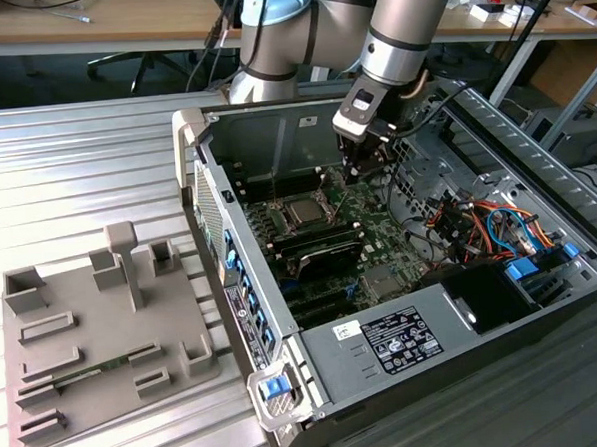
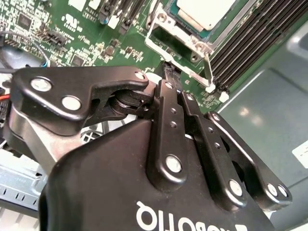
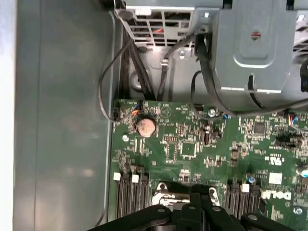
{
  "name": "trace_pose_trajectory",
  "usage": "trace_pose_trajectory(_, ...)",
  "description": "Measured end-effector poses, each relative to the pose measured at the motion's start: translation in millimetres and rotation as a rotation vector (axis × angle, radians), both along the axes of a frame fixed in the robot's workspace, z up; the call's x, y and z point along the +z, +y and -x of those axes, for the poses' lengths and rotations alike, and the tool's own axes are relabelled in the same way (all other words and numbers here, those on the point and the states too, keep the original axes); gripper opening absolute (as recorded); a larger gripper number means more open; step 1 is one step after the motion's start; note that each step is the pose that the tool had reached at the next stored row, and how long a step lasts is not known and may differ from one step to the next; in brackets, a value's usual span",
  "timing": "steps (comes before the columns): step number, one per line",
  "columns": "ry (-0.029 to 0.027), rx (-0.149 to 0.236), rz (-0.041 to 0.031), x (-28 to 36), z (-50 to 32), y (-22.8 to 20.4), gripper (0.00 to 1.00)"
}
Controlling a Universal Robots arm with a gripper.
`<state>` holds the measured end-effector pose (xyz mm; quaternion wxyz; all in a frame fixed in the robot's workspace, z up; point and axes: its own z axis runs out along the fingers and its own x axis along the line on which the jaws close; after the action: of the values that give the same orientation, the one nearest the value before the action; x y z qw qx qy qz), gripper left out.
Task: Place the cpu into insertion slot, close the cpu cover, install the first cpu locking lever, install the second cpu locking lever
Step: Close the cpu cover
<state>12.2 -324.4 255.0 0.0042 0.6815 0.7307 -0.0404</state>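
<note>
The cpu (image 1: 303,214) lies flat in the insertion slot on the green motherboard, silvery face up (image 2: 204,12); the slot itself is hidden under it. The shiny cpu cover (image 2: 175,36) stands open beside the chip, and its edge shows in the first wrist view (image 3: 166,197). A thin metal locking lever (image 2: 208,72) slants up beside the cover. My gripper (image 1: 354,175) hangs over the board just to the exterior view's right of the socket. Its fingertips are shut together (image 2: 168,72) close to the cover's edge, with nothing seen between them (image 3: 199,191).
Black memory slots (image 1: 320,247) run beside the socket. Orange and blue cables (image 1: 489,224) crowd the case on the exterior view's right. A coin battery (image 3: 146,126) sits on the board. A grey fixture plate (image 1: 94,334) lies outside the case on the exterior view's left.
</note>
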Motion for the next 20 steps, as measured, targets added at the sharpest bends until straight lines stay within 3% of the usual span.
trace_pose_trajectory(8, 0.0000, 0.000, -0.0051, -1.2, 16.3, 0.0, 0.11)
trace_pose_trajectory(13, 0.0000, 0.000, -0.0061, -3.2, 22.2, -0.2, 0.11)
trace_pose_trajectory(16, 0.0000, 0.000, -0.0060, -7.6, 30.7, -0.3, 0.11)
trace_pose_trajectory(20, 0.0001, 0.006, -0.0060, -18.4, 46.1, -1.6, 0.11)
